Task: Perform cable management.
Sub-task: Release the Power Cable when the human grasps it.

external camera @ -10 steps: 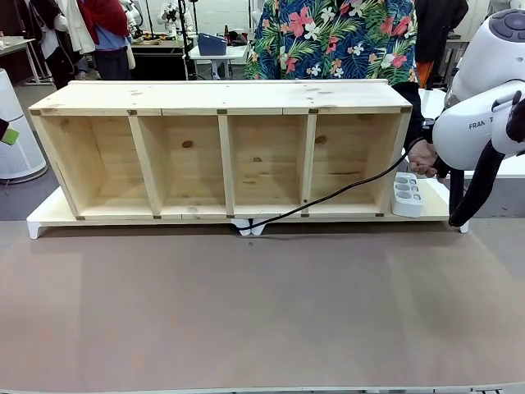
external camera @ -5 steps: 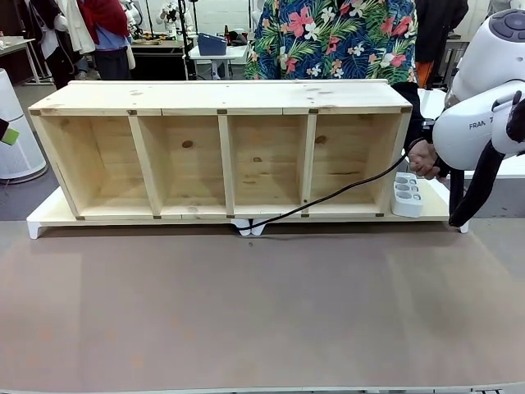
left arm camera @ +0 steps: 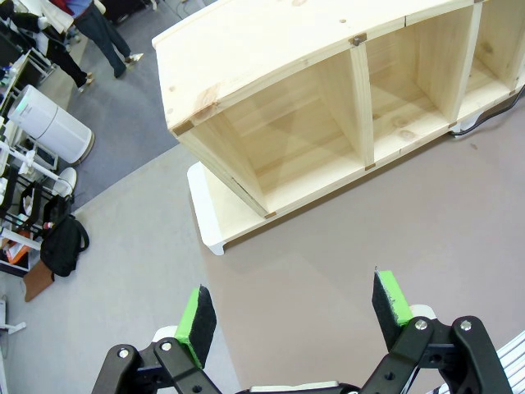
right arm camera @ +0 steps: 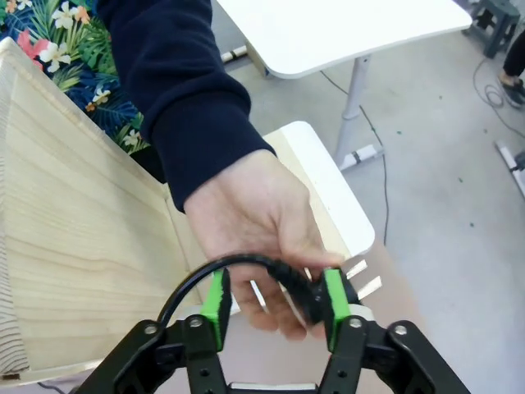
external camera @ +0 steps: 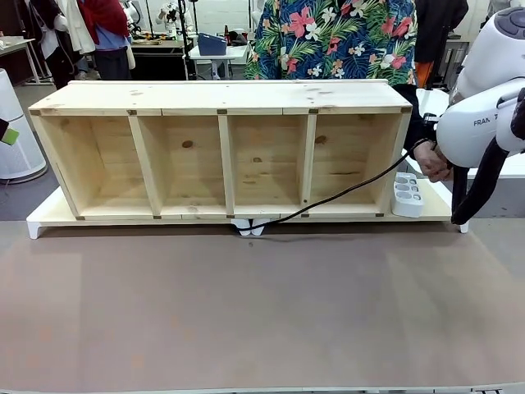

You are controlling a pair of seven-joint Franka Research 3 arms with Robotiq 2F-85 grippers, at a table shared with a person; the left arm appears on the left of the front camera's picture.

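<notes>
While wooden shelf [external camera: 221,152] spanned table [external camera: 246,312], cable [external camera: 344,190] ran from white clip under shelf front up to person's hand [right arm camera: 258,230], far end hidden behind right arm. Right gripper [right arm camera: 275,297] had pads flanking plug; actual grip unclear. Left gripper [left arm camera: 295,312] hung wide open, empty.

1. Your right arm [external camera: 484,123] is white and round, with grey letters "FRAN" on its side and a thick black sleeve hanging along it.
2. Your right gripper [right arm camera: 275,297] is black with two green pads and small silver screws.
3. Your left gripper [left arm camera: 295,316] looks the same: black, green pads, silver screws.
4. The person [external camera: 336,37] wears a bright flower shirt and a dark blue sleeve [right arm camera: 176,90].
</notes>
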